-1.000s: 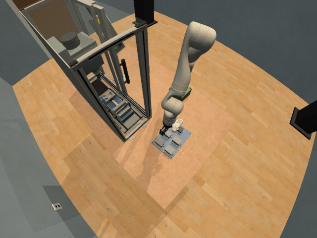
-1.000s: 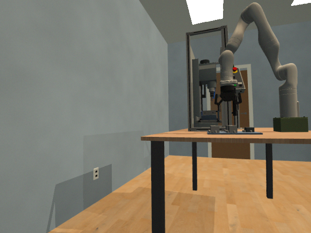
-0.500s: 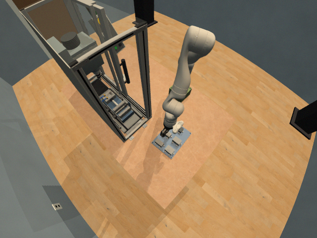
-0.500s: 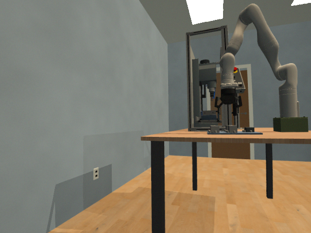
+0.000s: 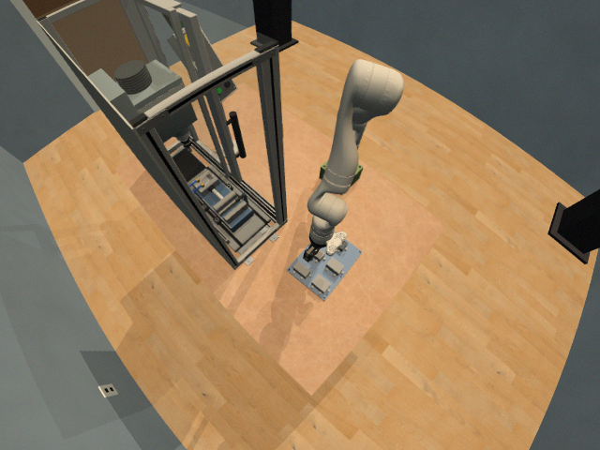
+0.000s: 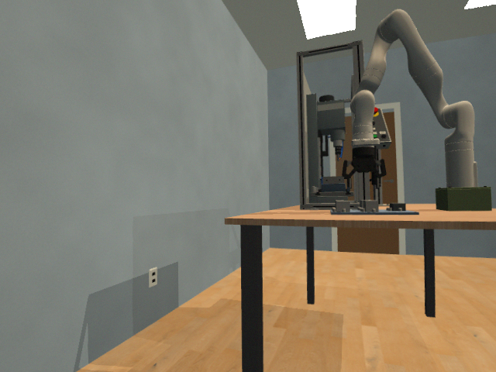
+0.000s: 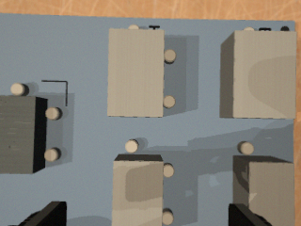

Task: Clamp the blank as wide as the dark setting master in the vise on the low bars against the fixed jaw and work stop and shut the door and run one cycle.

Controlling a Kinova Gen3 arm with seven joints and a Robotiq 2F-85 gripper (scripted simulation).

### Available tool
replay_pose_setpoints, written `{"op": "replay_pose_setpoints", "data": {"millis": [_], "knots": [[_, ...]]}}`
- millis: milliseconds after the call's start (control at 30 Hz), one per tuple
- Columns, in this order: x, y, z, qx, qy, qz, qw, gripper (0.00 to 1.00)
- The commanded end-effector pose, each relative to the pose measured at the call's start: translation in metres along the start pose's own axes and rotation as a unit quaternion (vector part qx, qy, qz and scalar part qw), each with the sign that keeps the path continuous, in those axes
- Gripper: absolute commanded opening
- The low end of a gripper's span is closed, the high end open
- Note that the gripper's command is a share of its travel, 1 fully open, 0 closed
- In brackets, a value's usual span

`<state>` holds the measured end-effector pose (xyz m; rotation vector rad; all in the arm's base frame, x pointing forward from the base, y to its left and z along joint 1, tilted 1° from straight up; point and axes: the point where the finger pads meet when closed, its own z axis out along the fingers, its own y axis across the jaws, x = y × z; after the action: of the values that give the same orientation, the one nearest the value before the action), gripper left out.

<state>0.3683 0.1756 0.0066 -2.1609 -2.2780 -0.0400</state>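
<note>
No words, numbers or brand names can be read in any view. The blue plate [image 7: 85, 137] carries only thin dark marks: an angled line by the dark block [image 7: 16, 134], and short dashes at its far edge above the metal blocks [image 7: 135, 72] (too small to make out as characters).

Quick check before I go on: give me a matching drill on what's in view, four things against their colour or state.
Things:
1. setting master
2. plate
3. claw
4. guard door

Colour or state:
A. blue
B. open, above the plate
C. dark grey
D. standing open

Pairs: 1-C, 2-A, 3-B, 4-D
</note>
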Motion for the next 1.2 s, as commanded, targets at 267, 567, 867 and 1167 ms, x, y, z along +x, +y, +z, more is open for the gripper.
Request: {"op": "replay_pose_setpoints", "data": {"millis": [267,567,867,1167], "knots": [[-0.005,-0.005,0.014,0.007,-0.003,0.002,1.0,1.0],[-0.005,-0.006,0.026,0.007,-0.003,0.002,1.0,1.0],[-0.005,-0.006,0.026,0.007,-0.003,0.002,1.0,1.0],[-0.005,-0.006,0.026,0.007,-0.003,0.002,1.0,1.0]]}}
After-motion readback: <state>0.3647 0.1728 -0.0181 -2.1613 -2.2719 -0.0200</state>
